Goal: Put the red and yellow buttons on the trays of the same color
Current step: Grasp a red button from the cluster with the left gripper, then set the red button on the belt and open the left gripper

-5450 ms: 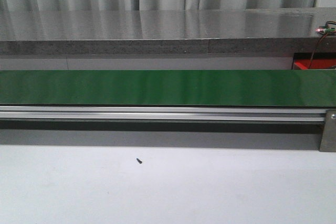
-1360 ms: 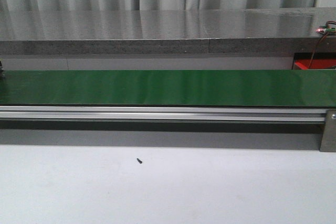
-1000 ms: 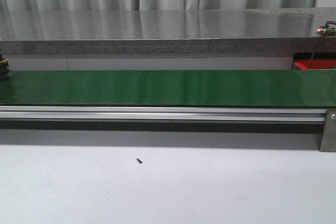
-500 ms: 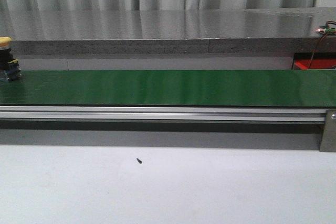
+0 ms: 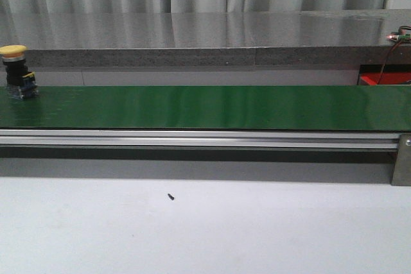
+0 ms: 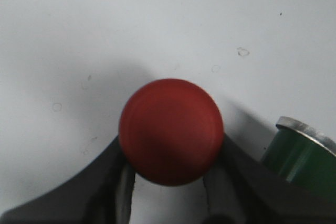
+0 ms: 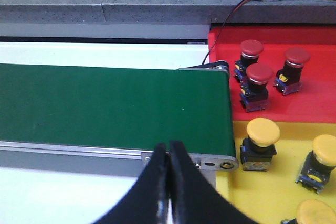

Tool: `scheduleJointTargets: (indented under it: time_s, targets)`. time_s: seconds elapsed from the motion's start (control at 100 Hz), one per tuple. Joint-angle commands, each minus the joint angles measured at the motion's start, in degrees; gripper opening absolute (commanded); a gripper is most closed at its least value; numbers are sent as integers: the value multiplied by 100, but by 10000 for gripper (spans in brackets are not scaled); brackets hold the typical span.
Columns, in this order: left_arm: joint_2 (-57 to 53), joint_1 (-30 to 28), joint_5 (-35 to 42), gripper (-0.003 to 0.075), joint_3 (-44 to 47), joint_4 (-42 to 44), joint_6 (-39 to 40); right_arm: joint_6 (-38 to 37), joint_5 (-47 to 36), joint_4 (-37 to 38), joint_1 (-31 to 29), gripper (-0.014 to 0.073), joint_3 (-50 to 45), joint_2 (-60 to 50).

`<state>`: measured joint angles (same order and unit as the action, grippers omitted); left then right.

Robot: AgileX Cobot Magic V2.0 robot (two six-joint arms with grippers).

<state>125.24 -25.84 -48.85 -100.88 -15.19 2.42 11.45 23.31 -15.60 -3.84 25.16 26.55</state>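
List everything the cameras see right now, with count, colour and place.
belt: one, green, across the front view
yellow button: one, standing on the belt's far left end
red tray: one, past the belt's right end
red buttons: three, upright on the red tray
yellow tray: one, next to the red tray
yellow buttons: three in view, on the yellow tray
screw: one, dark, on the white table
left pincer: shut on red button
right pincer: shut, empty, by the belt's near rail

Glossy green belt [image 5: 212,107], brushed metal rail [image 5: 192,138], matt red button [image 6: 170,130]
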Motion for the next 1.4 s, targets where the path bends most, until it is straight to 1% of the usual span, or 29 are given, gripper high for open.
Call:
scheduleJointTargets:
  time_s: [0.0,0.07,0.19,0.32,0.42,0.55,0.78,0.87,1.02,1.21,1.39]
  targets:
    - [-553,-28,155,117,-173,17,-44,47,-403,-62,9,-123,153,5]
    - [-708,-28,55,117,-173,184,-152,47,-396,-62,9,-123,153,5]
    - [-1049,-28,-177,117,-173,188,-622,47,-357,-62,9,-123,153,5]
    - [-1490,-28,-443,117,-162,166,-936,47,-316,-62,9,-123,153,5]
    - [-1868,-28,-510,117,-43,137,-961,47,-311,-62,9,-123,153,5]
    - [-2477,-18,-296,117,544,-80,-1275,47,-311,-62,9,-123,153,5]
    - [-3401,7,238,117,1789,-117,-1480,47,-326,-62,9,-123,153,5]
    - [-3483,48,354,117,2060,-199,-1520,47,-326,-62,9,-123,153,5]
    - [-3483,345,646,117,2364,-208,-1529,47,-326,-62,9,-123,153,5]
    - [-3235,611,799,117,2376,-92,-1529,47,-326,-62,9,-123,153,5]
    - [-2920,612,828,117,2376,-83,-1529,47,-326,-62,9,-123,153,5]
